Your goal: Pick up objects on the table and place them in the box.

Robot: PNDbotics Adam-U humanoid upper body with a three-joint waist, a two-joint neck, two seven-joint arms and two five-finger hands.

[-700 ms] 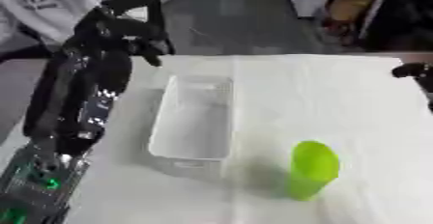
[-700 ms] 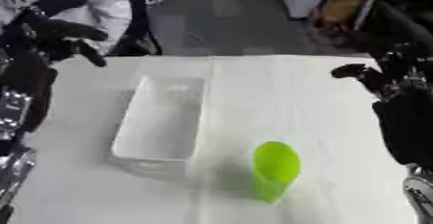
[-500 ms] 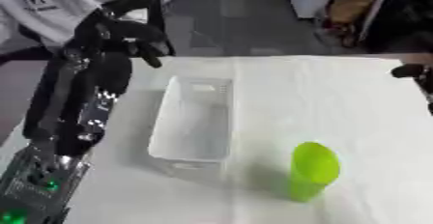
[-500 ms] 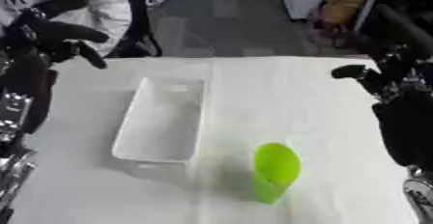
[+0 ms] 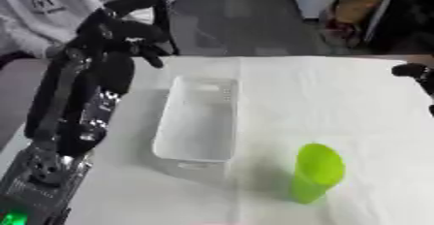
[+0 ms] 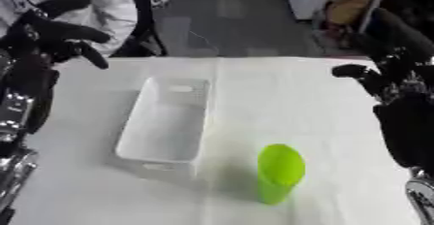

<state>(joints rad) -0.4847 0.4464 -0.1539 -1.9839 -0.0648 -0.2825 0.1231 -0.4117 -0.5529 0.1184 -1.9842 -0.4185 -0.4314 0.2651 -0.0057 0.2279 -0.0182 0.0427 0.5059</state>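
While the white box (image 5: 199, 122) is sitting empty near the middle of the white-covered table (image 5: 339, 98), the task is looking barely begun, as judged from how things are lying. Nothing is showing inside the box; its long axis is running away from the robot, its near end facing the camera. Only one object is showing on the cloth to be picked: a green cup (image 6: 278, 172), standing upright near the front of the table, to the right of the box's near end and apart from it, touched by neither hand.

Left hand (image 5: 123, 30) is hanging raised above the far left corner of the table, beyond and left of the box, with the black and silver forearm running down toward the lower left corner. Its fingers are curling loosely downward with the thumb apart, and they are holding nothing.

Right hand (image 6: 377, 78) is showing at the right edge, above the table's right side, well apart from the cup. Its fingers are bending partway, and nothing is showing in its grasp.

Judgement: the cup is remaining to be grasped, lifted and put into the box, so the whole pick and place is left to do. Right hand is looking the better placed for it, the cup lying on its side of the box
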